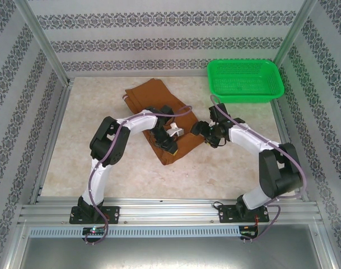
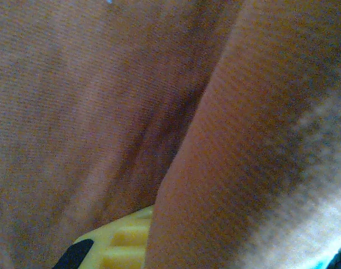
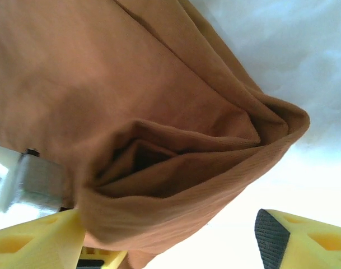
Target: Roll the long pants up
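The long pants (image 1: 150, 101) are lying on the table (image 1: 75, 140) to the left of the green basket (image 1: 246, 98) and nearer the arm bases than it, folded into 1 narrow band that is slanting away from the basket's near-left corner.

The left gripper (image 1: 169, 139) is down at the end of the band nearest the arm bases. Its wrist view is showing cloth at very close range and just 1 yellow finger (image 2: 122, 244) poking out beneath a raised fold, so I cannot tell whether its jaws are together or apart.

The right gripper (image 1: 206, 133) is sitting below the basket's left end, at the edge of the band that is facing the basket. Its 2 fingers (image 3: 304, 241) are standing wide apart; a doubled-over corner of the cloth is resting against 1 finger and not reaching the other, so nothing is being pinched there.

As for progress, the folding stage is looking done, and the roll is looking barely begun. The right wrist view is showing layers curling inward at that end, perhaps 1 loose turn. The greater part of the band, level with the basket and left of it, is lying flat and unrolled, so nearly all of the rolling is remaining.
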